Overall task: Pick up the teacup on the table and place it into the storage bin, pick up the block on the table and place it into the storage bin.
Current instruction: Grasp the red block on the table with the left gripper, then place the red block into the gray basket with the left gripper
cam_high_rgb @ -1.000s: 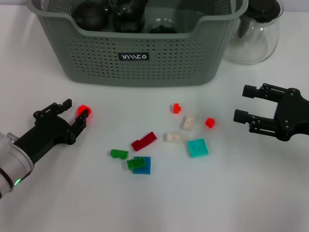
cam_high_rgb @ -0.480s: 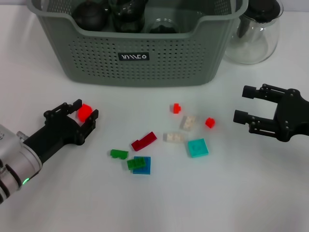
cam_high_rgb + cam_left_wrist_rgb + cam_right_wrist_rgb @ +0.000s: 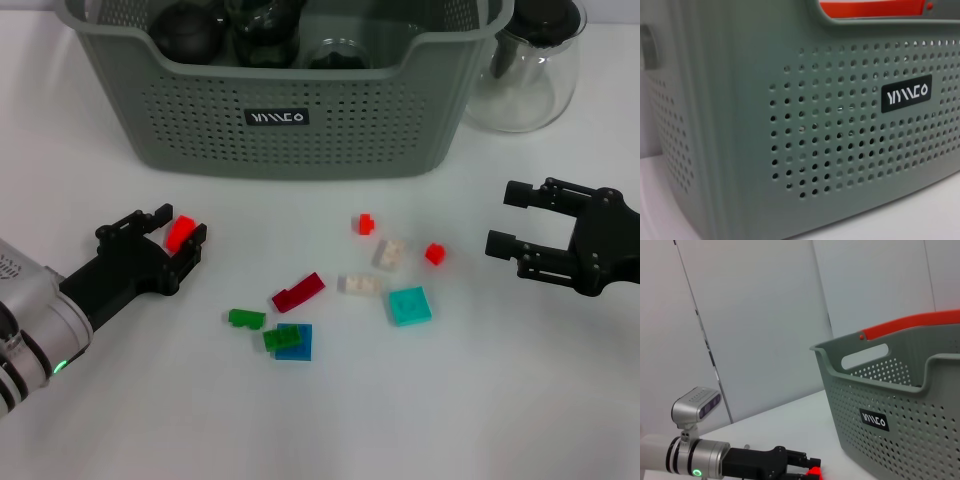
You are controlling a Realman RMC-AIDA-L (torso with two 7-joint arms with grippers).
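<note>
The left gripper (image 3: 172, 238) sits low over the table to the left of the scattered bricks, its fingers set either side of a small red block (image 3: 180, 232). Whether they are pinching it or only bracketing it I cannot tell; the block looks to be at table level, not yet lifted. The right gripper (image 3: 515, 217) waits on the far right with its fingers spread wide and nothing between them.

So this block is at the grasping step, with the lift and the drop into the storage bin (image 3: 280, 120) to come. Other bricks lie loose in the middle of the table (image 3: 560, 400): a dark red one (image 3: 298, 292), green ones (image 3: 245, 318), a blue plate (image 3: 297, 343), a teal plate (image 3: 410, 305), two white ones (image 3: 392, 252) and two small red ones (image 3: 434, 253).

The bin stands at the back and already holds dark rounded pieces, likely the tea things; no cup is left on the table. A glass carafe (image 3: 525, 70) stands just beside the bin's right end.
</note>
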